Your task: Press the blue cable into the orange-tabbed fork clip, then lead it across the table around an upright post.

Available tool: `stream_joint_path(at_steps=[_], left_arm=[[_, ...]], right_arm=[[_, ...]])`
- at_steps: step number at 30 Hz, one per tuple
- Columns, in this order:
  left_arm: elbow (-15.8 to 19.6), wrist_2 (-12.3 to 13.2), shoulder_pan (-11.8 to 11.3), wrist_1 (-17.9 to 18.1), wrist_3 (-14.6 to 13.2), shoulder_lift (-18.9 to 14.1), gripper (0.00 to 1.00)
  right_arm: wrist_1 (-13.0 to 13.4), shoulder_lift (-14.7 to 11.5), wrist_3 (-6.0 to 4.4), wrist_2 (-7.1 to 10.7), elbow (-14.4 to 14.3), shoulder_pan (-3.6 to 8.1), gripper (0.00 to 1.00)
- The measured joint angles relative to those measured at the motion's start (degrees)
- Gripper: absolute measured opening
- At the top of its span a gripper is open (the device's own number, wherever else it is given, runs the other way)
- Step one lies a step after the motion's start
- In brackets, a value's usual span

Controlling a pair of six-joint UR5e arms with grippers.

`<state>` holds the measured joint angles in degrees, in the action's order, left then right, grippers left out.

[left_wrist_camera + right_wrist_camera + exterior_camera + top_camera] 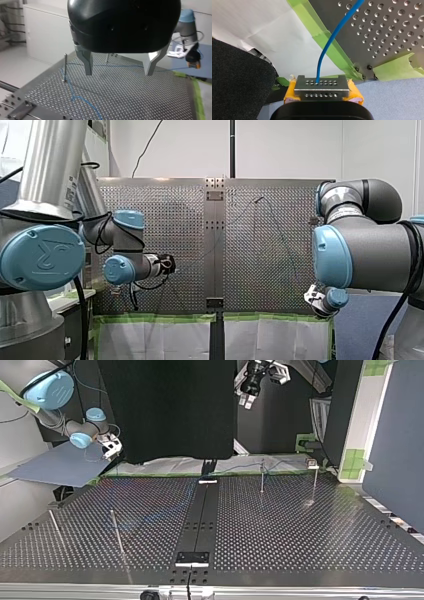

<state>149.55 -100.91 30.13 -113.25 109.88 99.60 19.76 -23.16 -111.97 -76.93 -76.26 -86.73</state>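
Right gripper [322,87] pinches the blue cable [332,37] beyond the table [387,30] edge, seemingly to tension it; left gripper [119,72] hangs spread, empty.

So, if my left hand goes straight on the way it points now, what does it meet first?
Probably the cable, which crosses the table ahead, between the open fingers of the left hand. The post stands to one side, out of that line. Depth is unclear.
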Motion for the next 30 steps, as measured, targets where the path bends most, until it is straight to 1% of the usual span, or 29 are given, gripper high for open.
stream_joint_path(at_steps=[3,7,30], left_arm=[[0.0,1.8,-1.8,-0.2,-1.5,0.1,1.0],[0.0,2.8,-2.9,-0.2,-2.5,0.1,1.0],[0.0,3.1,-3.1,-0.1,-2.8,0.1,1.0]], right_arm=[[-0.1,0.0,0.05,0.01,0.0,0.07,0.03],[-0.1,0.0,0.07,0.01,0.0,0.1,0.03],[-0.1,0.0,0.07,0.01,0.0,0.11,0.03]])
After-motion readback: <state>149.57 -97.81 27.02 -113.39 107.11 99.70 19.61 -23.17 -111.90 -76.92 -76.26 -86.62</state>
